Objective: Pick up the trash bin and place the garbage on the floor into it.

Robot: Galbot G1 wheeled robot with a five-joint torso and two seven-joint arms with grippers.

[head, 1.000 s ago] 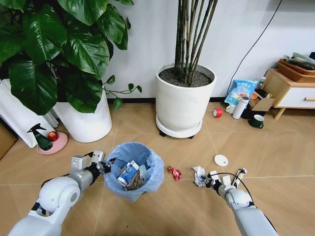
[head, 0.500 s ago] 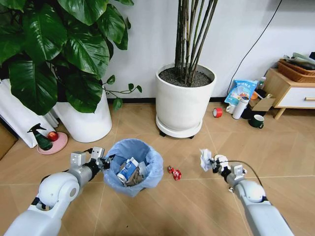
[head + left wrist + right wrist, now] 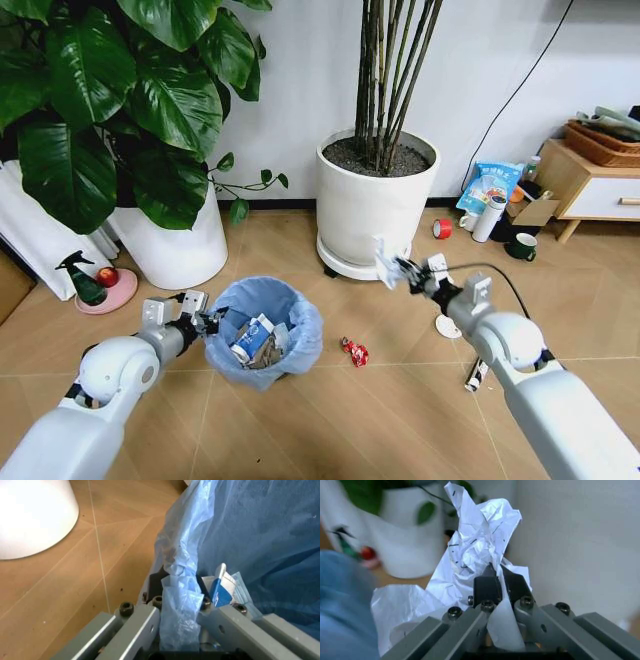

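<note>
Head view, right gripper [image 3: 400,268] clamping paper wad [image 3: 385,262]

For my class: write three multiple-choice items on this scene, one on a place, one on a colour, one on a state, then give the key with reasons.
1. Where does the red wrapper lie?
A. inside the trash bin
B. on the floor beside the trash bin
C. on the wooden cabinet

2. What colour is the bag lining the trash bin?
A. light blue
B. black
C. yellow

3. What is the right claw doing?
A. hanging open
B. gripping a mug
C. shut on crumpled white paper

Key: 1 B, it rests on bare tiles by the bin. 2 A, the liner is pale blue. 3 C, the wrist view shows paper pinched between the fingers.
</note>
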